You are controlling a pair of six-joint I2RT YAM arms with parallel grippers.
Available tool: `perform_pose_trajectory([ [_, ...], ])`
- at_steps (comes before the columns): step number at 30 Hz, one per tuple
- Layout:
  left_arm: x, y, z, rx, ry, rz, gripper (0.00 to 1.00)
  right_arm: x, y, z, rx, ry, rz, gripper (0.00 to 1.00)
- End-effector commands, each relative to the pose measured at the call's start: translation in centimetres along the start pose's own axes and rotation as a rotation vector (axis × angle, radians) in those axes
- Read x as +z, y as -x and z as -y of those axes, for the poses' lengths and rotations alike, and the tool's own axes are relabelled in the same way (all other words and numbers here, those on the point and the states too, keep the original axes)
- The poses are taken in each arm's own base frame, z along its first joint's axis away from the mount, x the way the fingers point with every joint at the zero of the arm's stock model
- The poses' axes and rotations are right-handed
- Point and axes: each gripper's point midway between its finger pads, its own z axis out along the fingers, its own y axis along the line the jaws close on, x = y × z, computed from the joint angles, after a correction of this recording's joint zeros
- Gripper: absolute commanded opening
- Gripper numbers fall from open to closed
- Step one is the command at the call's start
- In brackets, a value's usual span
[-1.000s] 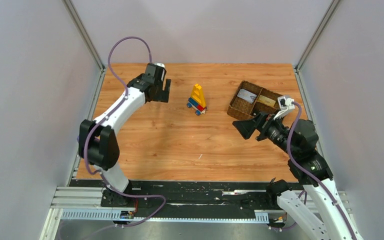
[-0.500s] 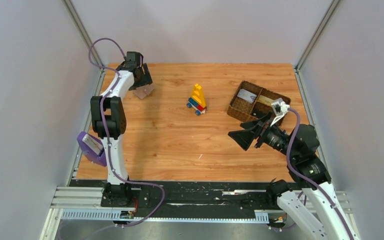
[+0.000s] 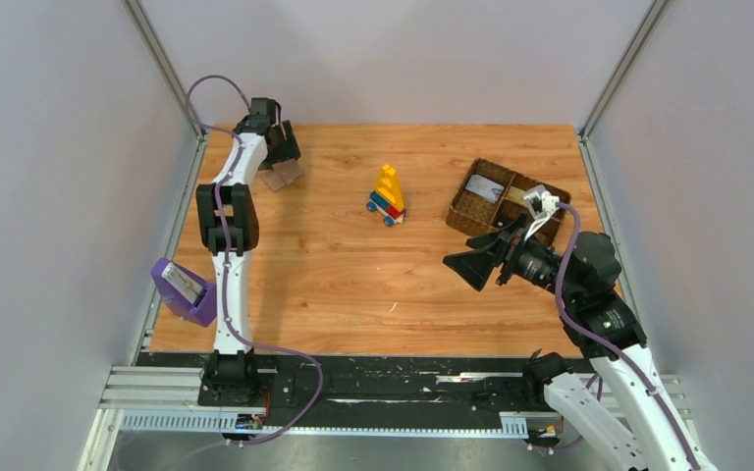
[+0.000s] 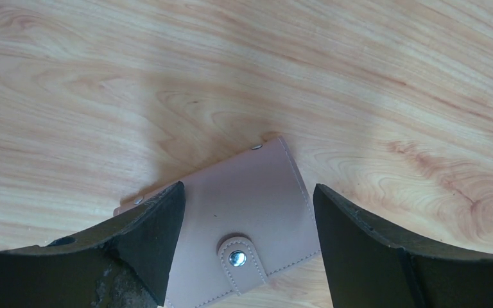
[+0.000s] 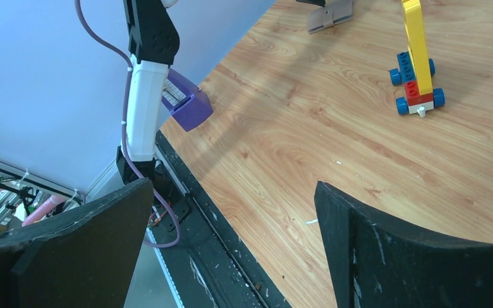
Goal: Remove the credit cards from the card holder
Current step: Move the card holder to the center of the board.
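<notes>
The card holder (image 4: 250, 205) is a pinkish-tan folded wallet, closed by a snap tab, lying flat at the table's far left (image 3: 283, 177); it also shows in the right wrist view (image 5: 330, 16). My left gripper (image 4: 248, 189) is open just above it, one finger on each side, and shows in the top view (image 3: 277, 155). A greyish-white card (image 3: 486, 188) and a tan card (image 3: 522, 197) lie in the brown basket. No black card shows. My right gripper (image 3: 466, 263) is open and empty above mid-right table, also in its own view (image 5: 234, 186).
The brown woven basket (image 3: 461, 214) stands at the back right. A yellow brick toy on wheels (image 3: 387, 194) stands mid-back and shows in the right wrist view (image 5: 416, 58). A purple box (image 3: 185, 291) sits at the left table edge.
My left arm has lowered at the far left, bringing its open gripper down over the wallet. My right gripper has shifted slightly left and forward, still open.
</notes>
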Motion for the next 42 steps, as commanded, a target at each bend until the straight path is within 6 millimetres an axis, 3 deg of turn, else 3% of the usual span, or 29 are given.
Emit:
perform_pose_trajectory([
  [1, 0.3, -0.7, 0.6, -0.011, -0.081, -0.052, 0.80, 0.1, 2.4, -1.6, -0.045, 0.050, 0.047, 1.00],
  [6, -0.1, -2.7, 1.5, -0.027, -0.144, -0.127, 0.76, 0.4, 2.7, -1.1, -0.038, 0.024, 0.055, 1.00],
  [15, -1.7, -6.5, 1.0, 0.023, -0.154, -0.260, 0.72, 0.2, 2.1, -0.9, -0.031, 0.018, 0.048, 1.00],
  [27, -6.1, -10.9, 2.7, 0.120, -0.150, -0.328, 0.69, 0.1, 1.5, 0.1, -0.029, -0.024, 0.036, 1.00],
  [34, -8.3, -15.5, 3.6, 0.196, -0.135, -0.363, 0.65, 0.2, 0.5, 1.4, 0.000, -0.080, 0.018, 1.00],
  [37, -9.8, -16.3, 4.2, 0.204, -0.148, -0.352, 0.61, 0.1, 0.4, 1.6, 0.003, -0.094, 0.017, 1.00],
  [42, -12.2, -20.1, 5.5, 0.228, -0.187, -0.373, 0.59, 0.0, 0.2, 2.0, 0.008, -0.108, 0.014, 1.00],
])
